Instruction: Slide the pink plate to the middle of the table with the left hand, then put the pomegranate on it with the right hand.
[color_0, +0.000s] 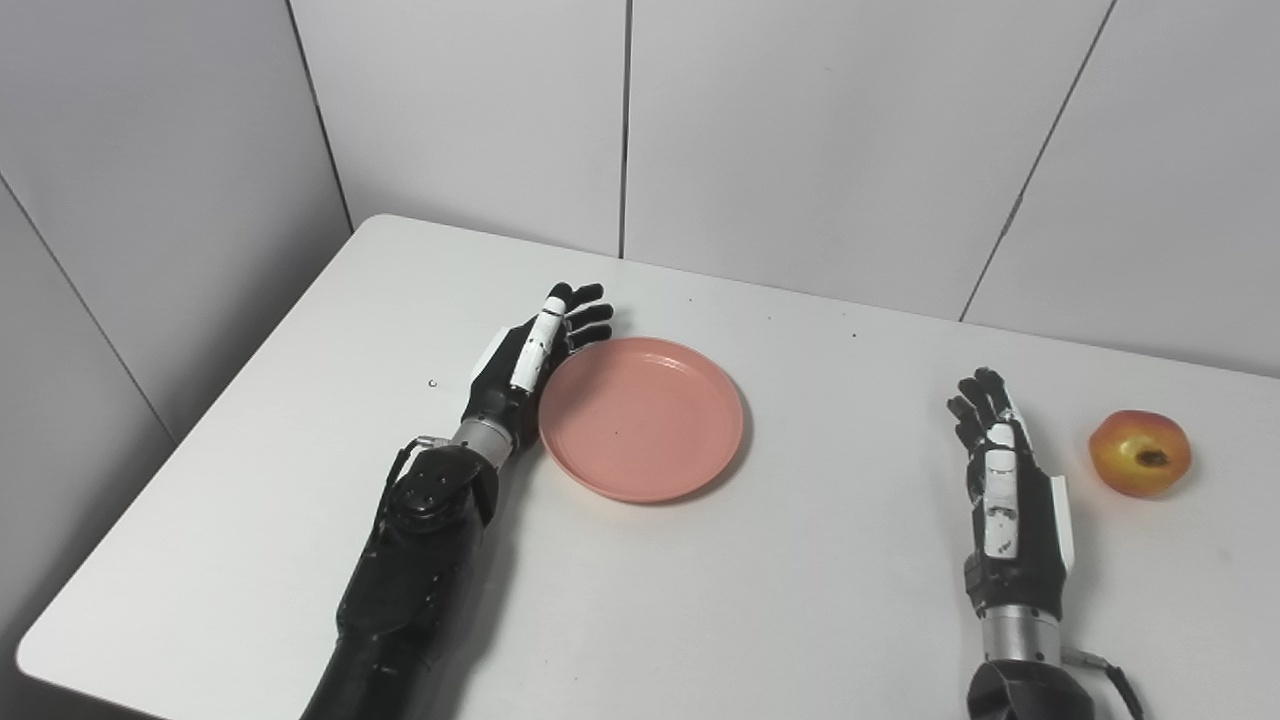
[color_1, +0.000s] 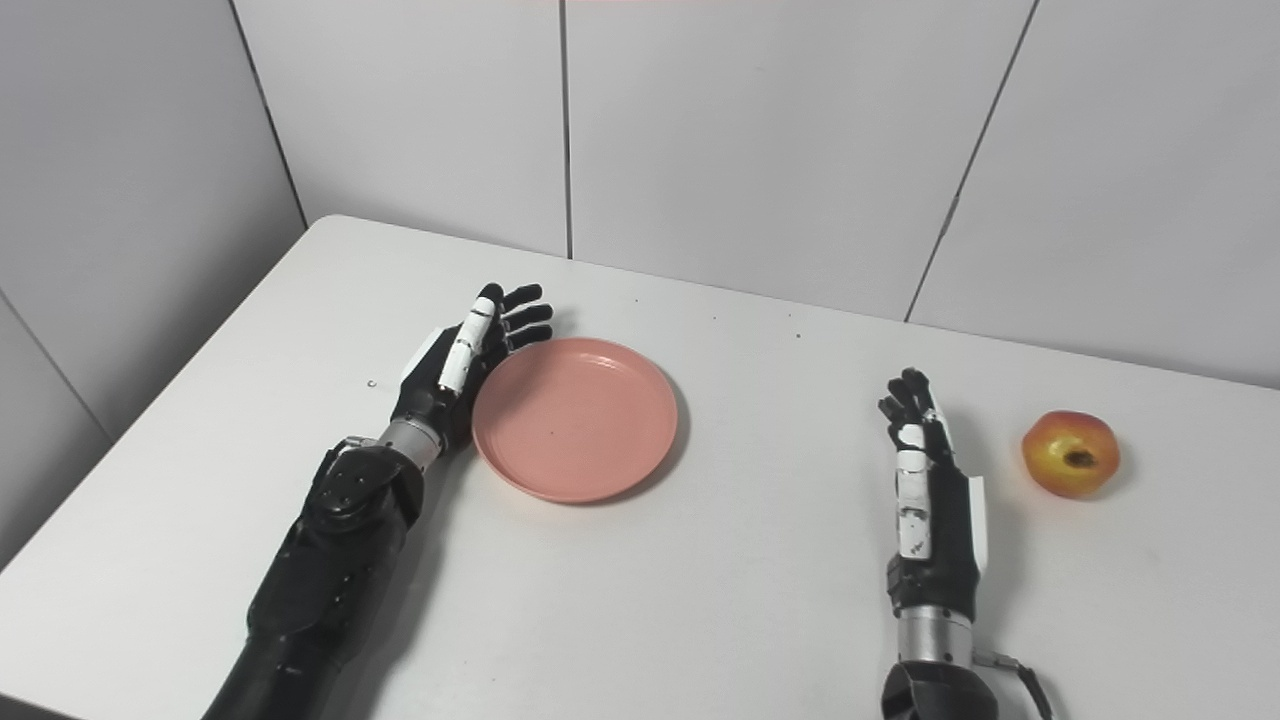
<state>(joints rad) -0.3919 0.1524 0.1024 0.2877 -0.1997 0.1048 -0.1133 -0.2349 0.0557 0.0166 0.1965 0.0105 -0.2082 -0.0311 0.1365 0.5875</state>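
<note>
A pink plate (color_0: 641, 417) lies flat on the white table (color_0: 780, 580), left of the table's middle. My left hand (color_0: 530, 362) stands on edge against the plate's left rim, fingers stretched and apart, holding nothing. A red and yellow pomegranate (color_0: 1139, 452) rests at the right side of the table, its dark crown facing the camera. My right hand (color_0: 1000, 470) stands open on edge a short way left of the fruit, not touching it, fingers pointing away from me.
Grey wall panels (color_0: 800, 130) close the table's far edge. The table's rounded left corner and near left edge (color_0: 40, 650) show. A small dark speck (color_0: 432, 383) lies left of my left hand.
</note>
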